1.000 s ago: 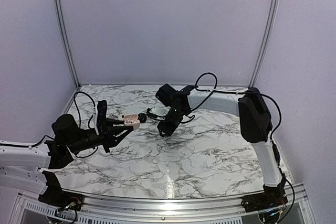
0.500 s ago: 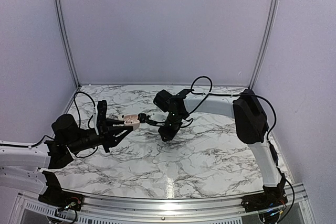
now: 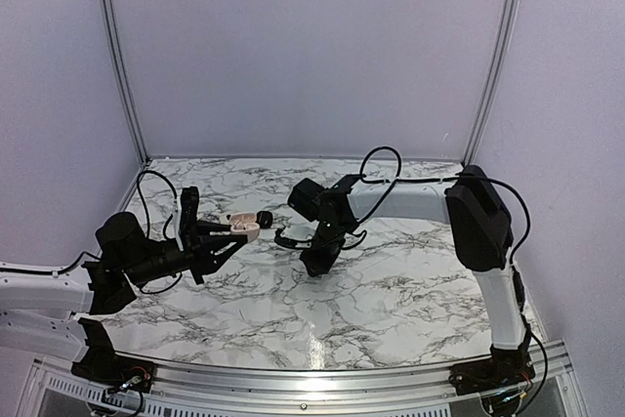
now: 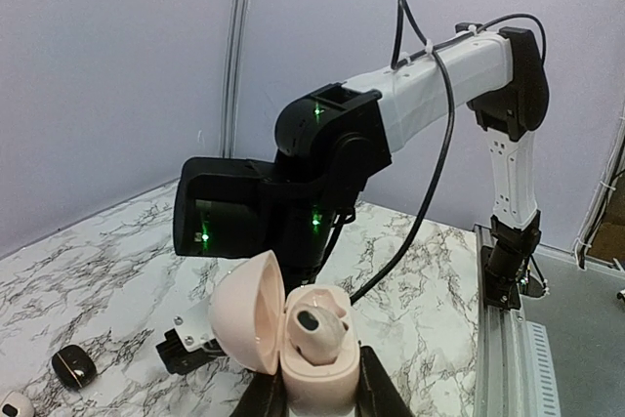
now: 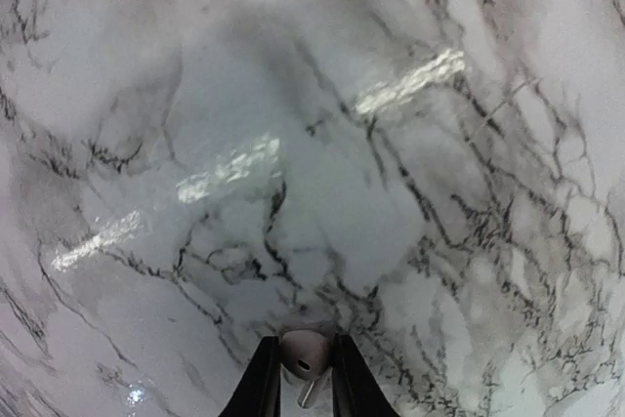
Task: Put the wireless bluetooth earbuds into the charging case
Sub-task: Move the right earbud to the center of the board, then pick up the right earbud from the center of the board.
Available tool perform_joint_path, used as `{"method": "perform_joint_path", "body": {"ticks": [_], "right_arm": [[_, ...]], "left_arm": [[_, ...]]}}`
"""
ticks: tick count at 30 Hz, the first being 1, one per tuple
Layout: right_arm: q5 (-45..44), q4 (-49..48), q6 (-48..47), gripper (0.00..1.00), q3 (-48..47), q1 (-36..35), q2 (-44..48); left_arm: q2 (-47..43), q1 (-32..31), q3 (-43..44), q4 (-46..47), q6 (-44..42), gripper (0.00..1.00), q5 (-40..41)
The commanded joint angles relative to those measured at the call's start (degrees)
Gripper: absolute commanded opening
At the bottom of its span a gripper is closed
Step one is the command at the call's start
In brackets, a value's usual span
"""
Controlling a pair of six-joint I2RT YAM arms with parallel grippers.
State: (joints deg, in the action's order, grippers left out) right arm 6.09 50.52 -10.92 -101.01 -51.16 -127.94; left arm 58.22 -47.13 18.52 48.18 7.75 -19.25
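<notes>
The marble-patterned surface (image 3: 391, 290) lies inside a booth with plain lavender walls (image 3: 312, 46). Over its left part, the left jaws are clamped on the base of the pink charging case (image 4: 317, 378), holding it upright above the marble with its lid swung open to one side. One pale earbud (image 4: 314, 319) sits in a well of the case. The right arm (image 4: 430, 95) reaches in from the right, with its wrist bent down just beyond the case. The right jaws are closed in on a second earbud (image 5: 305, 351), pale pink, which is pinched between the two fingertips right at the surface. It may be resting on the marble or just off it. A small black rounded piece (image 4: 73, 366) lies on the surface below the case, with a white piece (image 4: 10, 405) near it.
</notes>
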Motion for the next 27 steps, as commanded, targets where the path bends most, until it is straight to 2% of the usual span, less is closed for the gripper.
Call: {"method": "perform_joint_path", "body": {"ticks": [1, 6, 11, 17, 24, 27], "right_arm": [[1.21, 1.12, 1.13, 0.15, 8.05, -2.34, 5.66], [2.86, 1.36, 2.16, 0.15, 17.76, -4.94, 12.23], [3.86, 1.95, 3.39, 0.15, 22.13, -7.06, 14.43], [1.14, 4.51, 4.55, 0.18, 20.50, -8.91, 12.57], [-2.46, 8.43, 5.93, 0.27, 15.67, -10.45, 9.46], [-3.95, 10.12, 6.17, 0.27, 13.64, -10.96, 8.36]], "left_arm": [[-0.91, 0.27, 1.25, 0.60, 0.13, 0.00, -0.60], [-0.74, 0.20, 1.34, 0.60, 0.41, 0.00, -1.16], [-0.24, 0.28, 1.56, 0.60, 0.75, 0.00, -1.41], [-0.23, 0.27, 1.56, 0.60, 0.62, 0.00, -1.68], [-0.81, 0.21, 1.25, 0.60, 0.58, 0.00, -1.42], [-0.91, 0.22, 1.10, 0.58, 0.48, 0.00, -1.42]]}}
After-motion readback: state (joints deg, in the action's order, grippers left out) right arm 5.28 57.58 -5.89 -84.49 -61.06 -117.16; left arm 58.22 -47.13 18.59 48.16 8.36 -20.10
